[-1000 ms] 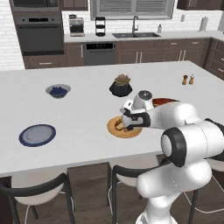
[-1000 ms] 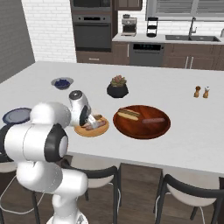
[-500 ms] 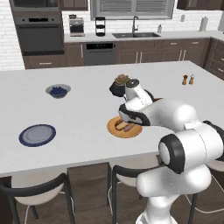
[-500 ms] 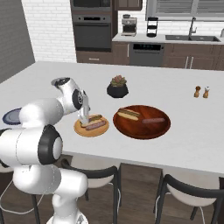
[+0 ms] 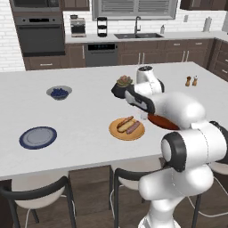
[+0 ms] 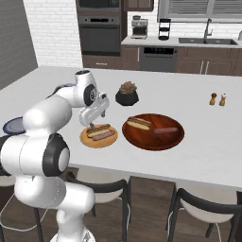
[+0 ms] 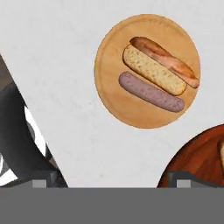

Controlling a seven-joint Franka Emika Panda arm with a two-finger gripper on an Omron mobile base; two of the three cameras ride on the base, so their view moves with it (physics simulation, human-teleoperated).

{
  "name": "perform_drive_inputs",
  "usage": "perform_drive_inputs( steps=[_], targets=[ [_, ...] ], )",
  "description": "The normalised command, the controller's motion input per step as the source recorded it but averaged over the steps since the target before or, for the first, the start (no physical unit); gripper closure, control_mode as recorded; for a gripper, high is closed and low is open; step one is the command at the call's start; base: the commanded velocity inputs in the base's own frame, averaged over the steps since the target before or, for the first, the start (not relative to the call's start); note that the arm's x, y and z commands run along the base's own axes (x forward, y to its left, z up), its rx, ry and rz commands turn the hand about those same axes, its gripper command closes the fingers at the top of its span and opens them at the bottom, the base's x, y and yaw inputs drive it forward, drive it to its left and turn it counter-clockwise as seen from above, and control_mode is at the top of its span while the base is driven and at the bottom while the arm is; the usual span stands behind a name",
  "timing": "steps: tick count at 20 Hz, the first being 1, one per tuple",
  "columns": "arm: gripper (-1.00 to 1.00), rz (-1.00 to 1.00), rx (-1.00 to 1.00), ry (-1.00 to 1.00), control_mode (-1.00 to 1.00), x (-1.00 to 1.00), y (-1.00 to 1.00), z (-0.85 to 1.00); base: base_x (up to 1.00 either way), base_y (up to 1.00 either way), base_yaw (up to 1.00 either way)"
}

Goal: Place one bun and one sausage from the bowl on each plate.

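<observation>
My claw (image 6: 96, 118) hangs open and empty above the orange plate (image 7: 109, 100). A bun (image 7: 153, 70) and sausage (image 7: 151, 92) lie there.

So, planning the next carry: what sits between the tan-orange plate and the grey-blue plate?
Only bare white counter, per the left base view.

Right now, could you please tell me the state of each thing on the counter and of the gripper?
tan-orange plate: holds one bun and one sausage.
bowl: holds one bun and one sausage.
grey-blue plate: empty.
small grey bowl: holds blue berries.
gripper: open, holding nothing, above the tan-orange plate.
</observation>
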Motion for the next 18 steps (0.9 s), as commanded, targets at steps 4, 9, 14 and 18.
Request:
perform_drive_inputs(
  steps=[4, 9, 14, 18],
  targets=[
    [-1.00, -0.97, 0.23, 0.00, -1.00, 0.00, 0.00, 0.00, 0.00, 0.00, 0.00],
    [-1.00, -0.97, 0.19, 0.00, -1.00, 0.00, 0.00, 0.00, 0.00, 0.00, 0.00],
    [-1.00, -0.93, 0.06, -0.01, -1.00, 0.00, -0.03, 0.00, 0.00, 0.00, 0.00],
    [-1.00, -0.89, 0.00, 0.03, -1.00, 0.00, -0.32, 0.00, 0.00, 0.00, 0.00]
  ],
)
